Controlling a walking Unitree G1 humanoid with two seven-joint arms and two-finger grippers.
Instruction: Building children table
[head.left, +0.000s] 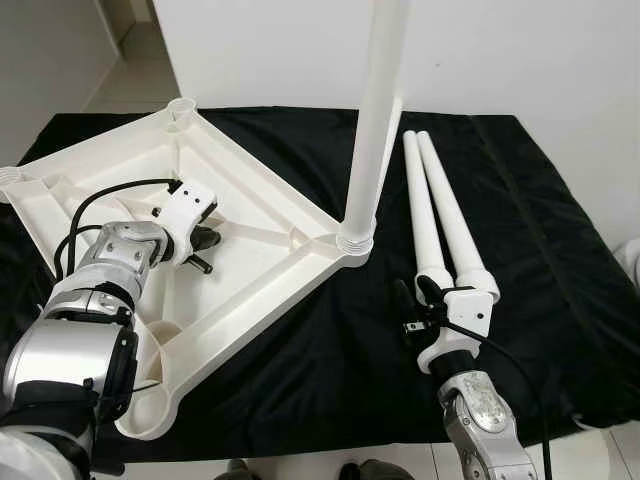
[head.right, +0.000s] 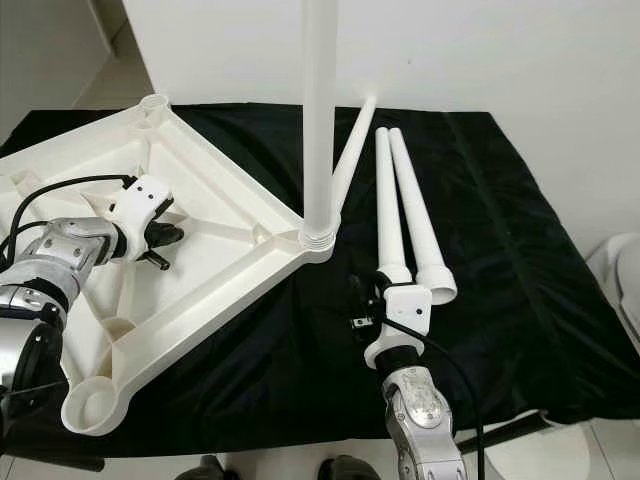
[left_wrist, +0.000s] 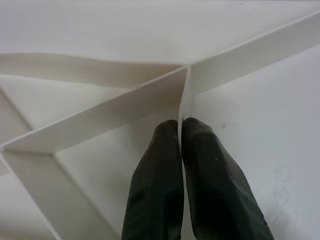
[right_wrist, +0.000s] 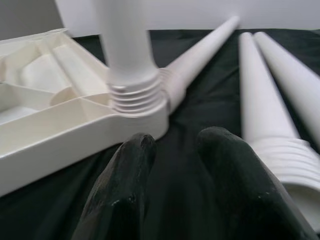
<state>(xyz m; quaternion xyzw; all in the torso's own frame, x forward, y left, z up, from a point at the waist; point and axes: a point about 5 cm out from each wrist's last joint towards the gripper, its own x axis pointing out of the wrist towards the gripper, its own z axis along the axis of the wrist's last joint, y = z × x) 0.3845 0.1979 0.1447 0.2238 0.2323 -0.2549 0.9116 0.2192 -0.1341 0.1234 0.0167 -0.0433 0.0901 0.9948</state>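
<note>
The right hand (head.left: 417, 296), its fingers slightly parted and empty, sits just beside the threaded ends of 2 loose legs (head.left: 440, 215) pointing away from it, while the left hand (head.left: 203, 250) pinches a rib of the upturned tabletop (head.left: 255, 205).

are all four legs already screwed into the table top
No, one leg stands in a corner socket of the upturned table top; three loose legs lie on the black cloth.

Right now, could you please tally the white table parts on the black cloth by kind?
Upturned tabletop: 1
Leg standing in a corner socket: 1
Loose legs lying on the cloth: 3, a pair side by side and one behind the upright leg
Total: 5 parts
</note>
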